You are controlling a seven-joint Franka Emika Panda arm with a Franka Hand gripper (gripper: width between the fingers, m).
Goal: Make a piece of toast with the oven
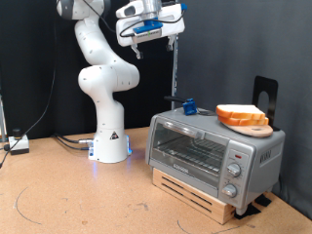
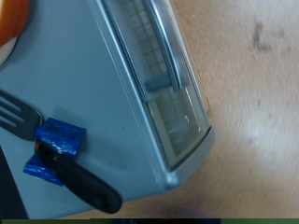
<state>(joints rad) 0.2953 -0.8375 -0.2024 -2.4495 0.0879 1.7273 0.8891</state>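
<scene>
Toast (image 1: 241, 115) lies on a wooden board (image 1: 250, 127) atop the closed oven (image 1: 210, 151). Gripper (image 1: 174, 39) hangs high above; it's open, not clenched.

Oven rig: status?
Gripper high above oven, nothing seen in it. Toast on wooden board atop oven, door closed. Fork lies on oven top.

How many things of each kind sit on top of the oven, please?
Toast: 2
Wooden board: 1
Fork with blue tape: 1
Total: 4, all on the oven. The gripper hangs above, apart from them.
</scene>
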